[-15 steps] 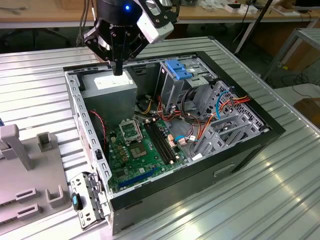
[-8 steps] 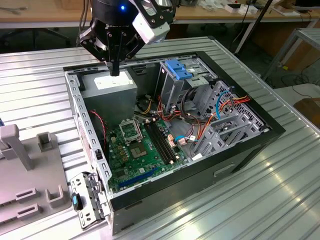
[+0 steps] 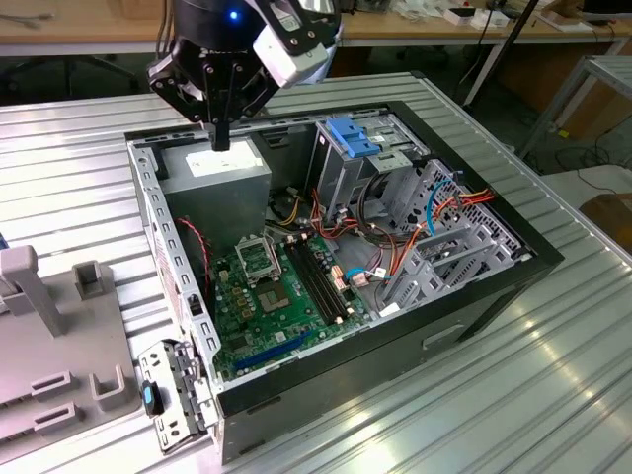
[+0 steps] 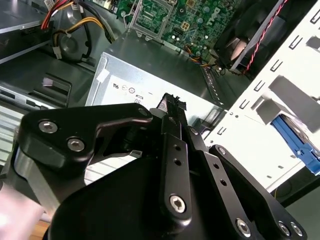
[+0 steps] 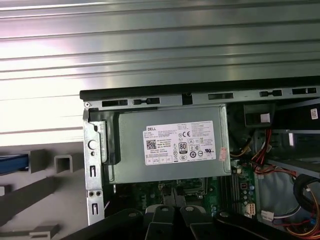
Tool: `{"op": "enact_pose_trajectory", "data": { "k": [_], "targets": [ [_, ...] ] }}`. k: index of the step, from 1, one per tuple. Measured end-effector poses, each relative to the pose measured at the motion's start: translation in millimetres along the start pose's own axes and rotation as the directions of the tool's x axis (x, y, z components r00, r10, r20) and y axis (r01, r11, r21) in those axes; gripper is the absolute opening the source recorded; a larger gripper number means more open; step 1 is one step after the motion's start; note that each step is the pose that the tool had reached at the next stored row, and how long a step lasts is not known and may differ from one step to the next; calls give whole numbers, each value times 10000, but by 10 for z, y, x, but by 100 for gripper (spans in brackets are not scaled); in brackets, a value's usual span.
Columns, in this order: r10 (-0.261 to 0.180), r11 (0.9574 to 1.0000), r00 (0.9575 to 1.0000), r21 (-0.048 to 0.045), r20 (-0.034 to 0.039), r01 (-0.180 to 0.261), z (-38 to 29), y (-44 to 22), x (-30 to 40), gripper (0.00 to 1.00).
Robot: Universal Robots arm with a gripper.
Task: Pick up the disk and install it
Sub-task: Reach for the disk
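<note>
My gripper (image 3: 220,136) hangs over the far corner of the open computer case (image 3: 513,259), just above the grey power-supply box (image 3: 215,176). Its black fingers (image 4: 172,107) are pressed together with nothing between them. A blue rail with a dark body beside it, likely the disk (image 5: 12,164), lies on the grey fixture outside the case wall, well apart from the gripper. In the second wrist view the same blue edge of the disk (image 4: 299,146) shows past the perforated wall. A blue plastic bracket (image 3: 353,134) sits on the grey drive cage (image 3: 348,176) inside the case.
The case holds a green motherboard (image 3: 267,296), red and orange cables (image 3: 449,207) and a steel frame. A grey fixture with slots (image 3: 59,336) stands at the exterior view's left. A hinged metal panel with a small blue latch (image 3: 150,398) hangs off the case's near corner. Ribbed metal tabletop (image 3: 553,395) all around.
</note>
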State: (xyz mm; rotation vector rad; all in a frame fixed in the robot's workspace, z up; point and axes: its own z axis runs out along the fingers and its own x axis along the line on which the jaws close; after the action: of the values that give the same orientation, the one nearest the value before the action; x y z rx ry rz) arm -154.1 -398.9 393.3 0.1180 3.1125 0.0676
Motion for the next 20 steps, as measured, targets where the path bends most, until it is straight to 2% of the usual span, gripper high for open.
{"op": "enact_pose_trajectory", "data": {
  "k": [20],
  "targets": [
    [0,10000,10000,-1,1,0,-4,-12,160,11]
  ]
}}
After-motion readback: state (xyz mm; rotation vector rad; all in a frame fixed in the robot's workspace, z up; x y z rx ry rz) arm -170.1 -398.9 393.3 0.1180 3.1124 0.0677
